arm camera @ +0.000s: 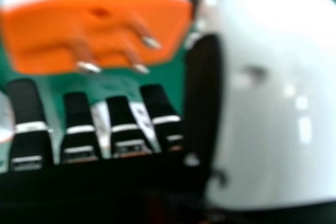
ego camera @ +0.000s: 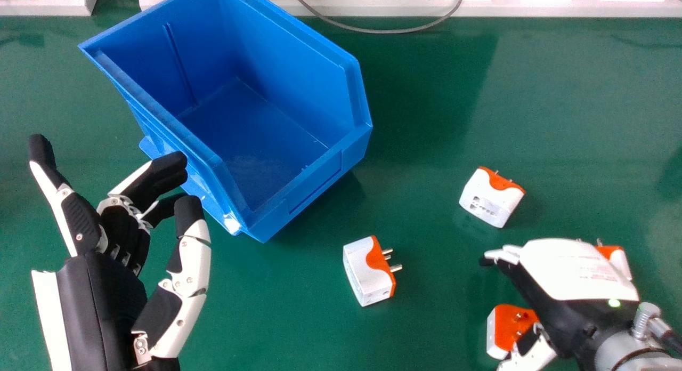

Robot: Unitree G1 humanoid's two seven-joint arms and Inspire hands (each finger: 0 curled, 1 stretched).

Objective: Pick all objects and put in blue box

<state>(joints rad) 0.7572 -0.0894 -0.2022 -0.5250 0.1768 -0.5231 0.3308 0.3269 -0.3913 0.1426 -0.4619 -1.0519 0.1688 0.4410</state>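
- Your right hand (ego camera: 578,269) is over the table (ego camera: 426,333), its fingers wide open and closing, pinching nothing.
- By its thumb lies a plug adapter (ego camera: 512,328), prongs up; you can't tell whether they touch.
- Close from here and those prongs could catch a finger, tipping the adapter out of your grasp.
- Another adapter (ego camera: 619,261) shows just past the hand; a wide sweep could knock it away.
- Swinging towards the blue box (ego camera: 314,184), you may clip the loosely bent left hand (ego camera: 123,224) beside it and drop anything you've picked up by then.
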